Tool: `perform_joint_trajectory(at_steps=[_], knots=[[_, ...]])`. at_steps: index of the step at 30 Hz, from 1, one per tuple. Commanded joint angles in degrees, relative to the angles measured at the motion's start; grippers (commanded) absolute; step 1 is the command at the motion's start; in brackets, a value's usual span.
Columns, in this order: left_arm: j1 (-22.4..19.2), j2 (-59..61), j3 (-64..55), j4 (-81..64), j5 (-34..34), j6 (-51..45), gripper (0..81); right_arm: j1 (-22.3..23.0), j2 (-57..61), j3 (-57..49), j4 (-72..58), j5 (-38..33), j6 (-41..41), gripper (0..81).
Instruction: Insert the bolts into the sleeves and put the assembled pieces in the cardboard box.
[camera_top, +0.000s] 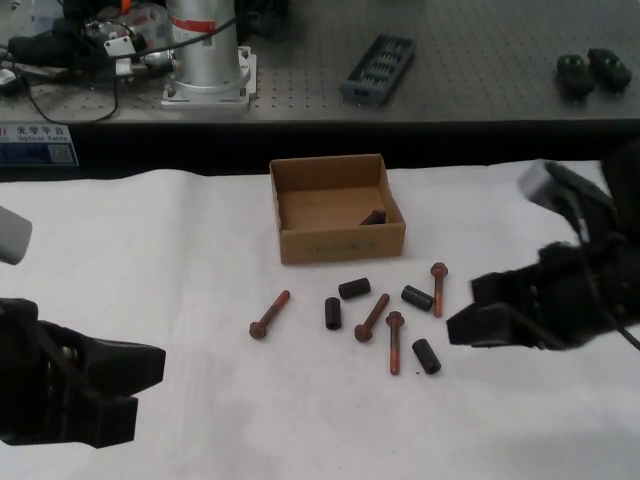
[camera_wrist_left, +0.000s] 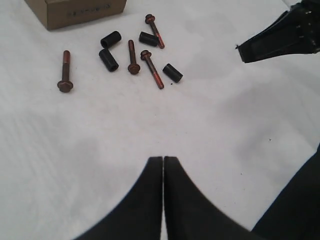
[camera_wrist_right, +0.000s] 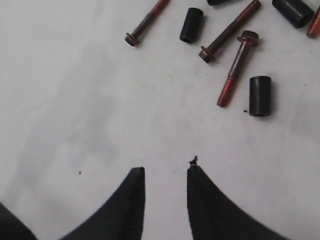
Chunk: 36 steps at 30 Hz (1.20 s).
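Observation:
Several rusty bolts (camera_top: 270, 314) and short black sleeves (camera_top: 332, 313) lie loose on the white sheet in front of the open cardboard box (camera_top: 290, 244), which holds one dark piece (camera_top: 373, 217). My left gripper (camera_wrist_left: 163, 159) hovers shut and empty at the near left, well away from the bolt (camera_wrist_left: 65, 71) closest to it. At the right of the cluster my right gripper (camera_wrist_right: 166, 170) stands open a little above the sheet, holding nothing, with a sleeve (camera_wrist_right: 260, 95) and a bolt (camera_wrist_right: 237, 67) just ahead of it. It also appears as the right gripper (camera_top: 462, 308) beside the nearest sleeve (camera_top: 426, 356).
Behind the white sheet runs a dark perforated bench with a metal post base (camera_top: 205, 70), cables, a grey tray (camera_top: 377, 66) and small black parts (camera_top: 593, 70). Bare sheet (camera_top: 250, 420) stretches between the two arms at the front.

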Motion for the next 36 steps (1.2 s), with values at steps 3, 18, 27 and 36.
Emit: perform_joint_trajectory(at_steps=[3,18,27,36], knots=[[-0.08,-0.47,-0.11,-0.56,-0.37,-0.23,0.7,0.59,6.11,-6.46,5.56,5.60,-5.64,27.4],[-0.08,-0.47,-0.11,-0.56,-0.37,-0.23,0.7,1.51,27.59,-24.27,18.23,14.49,-17.60,27.4],[-0.08,-0.47,-0.11,-0.55,-2.75,0.23,0.7,2.92,28.66,-24.96,17.90,15.37,-18.98,27.4],[-0.08,-0.47,-0.11,-0.55,-5.16,0.23,0.7,3.33,30.62,-24.96,18.86,16.86,-18.97,27.4]])
